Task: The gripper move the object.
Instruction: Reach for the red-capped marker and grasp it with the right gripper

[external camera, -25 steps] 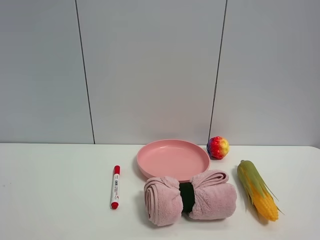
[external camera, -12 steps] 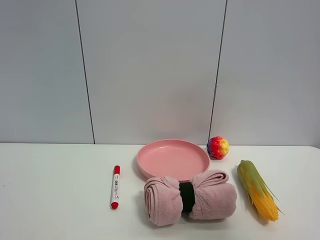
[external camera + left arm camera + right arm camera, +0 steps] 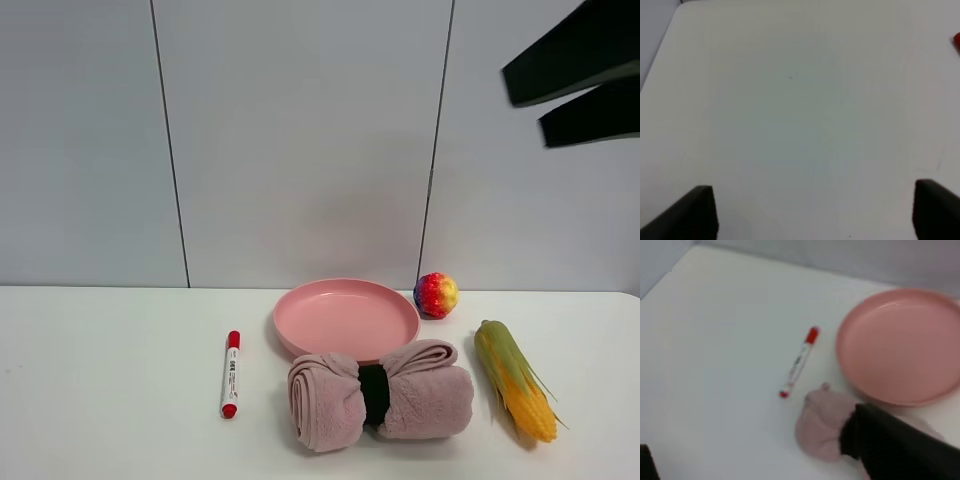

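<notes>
White pen [image 3: 230, 374], red-capped, lies beside the plate [image 3: 345, 318], its print unreadable; right gripper [image 3: 526, 108] hangs high, fingers apart.

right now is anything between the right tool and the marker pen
Nothing visible blocks it. The right tool hangs open, high on the right. The marker pen lies uncovered, left of the pink plate and the rolled towel, touching neither. Both lie low, so a descent from above looks clear.
</notes>
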Action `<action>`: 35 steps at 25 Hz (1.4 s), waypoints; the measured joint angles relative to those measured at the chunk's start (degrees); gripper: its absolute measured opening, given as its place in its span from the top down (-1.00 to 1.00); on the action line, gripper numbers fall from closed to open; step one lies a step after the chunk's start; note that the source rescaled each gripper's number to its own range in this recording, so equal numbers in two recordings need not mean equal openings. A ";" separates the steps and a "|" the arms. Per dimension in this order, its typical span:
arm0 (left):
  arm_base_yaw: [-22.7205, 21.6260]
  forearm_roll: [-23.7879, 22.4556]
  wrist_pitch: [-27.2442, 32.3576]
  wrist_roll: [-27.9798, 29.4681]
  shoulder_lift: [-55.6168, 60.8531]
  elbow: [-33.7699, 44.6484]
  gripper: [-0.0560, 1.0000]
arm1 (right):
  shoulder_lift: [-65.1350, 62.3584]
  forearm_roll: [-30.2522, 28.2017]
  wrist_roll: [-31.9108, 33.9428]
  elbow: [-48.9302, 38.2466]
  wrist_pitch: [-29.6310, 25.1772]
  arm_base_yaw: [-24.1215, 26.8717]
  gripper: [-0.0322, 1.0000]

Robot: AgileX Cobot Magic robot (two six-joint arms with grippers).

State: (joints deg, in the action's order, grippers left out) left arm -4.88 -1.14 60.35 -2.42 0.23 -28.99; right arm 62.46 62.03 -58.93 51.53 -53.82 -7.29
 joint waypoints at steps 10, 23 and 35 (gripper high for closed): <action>0.00 0.00 0.00 0.00 0.00 0.00 -1.00 | 20.99 -14.44 3.64 19.21 11.58 -30.06 -0.48; 0.00 0.00 0.00 0.00 0.00 0.00 -1.00 | 42.89 -68.07 26.16 36.05 1.71 -36.60 -0.50; 0.00 0.00 0.00 0.00 0.00 0.00 -1.00 | 48.33 -68.78 25.85 36.06 1.44 -36.60 -0.62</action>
State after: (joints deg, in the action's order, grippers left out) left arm -4.88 -1.14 60.35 -2.42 0.23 -28.99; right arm 110.79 -6.75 -33.08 87.59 -52.39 -43.89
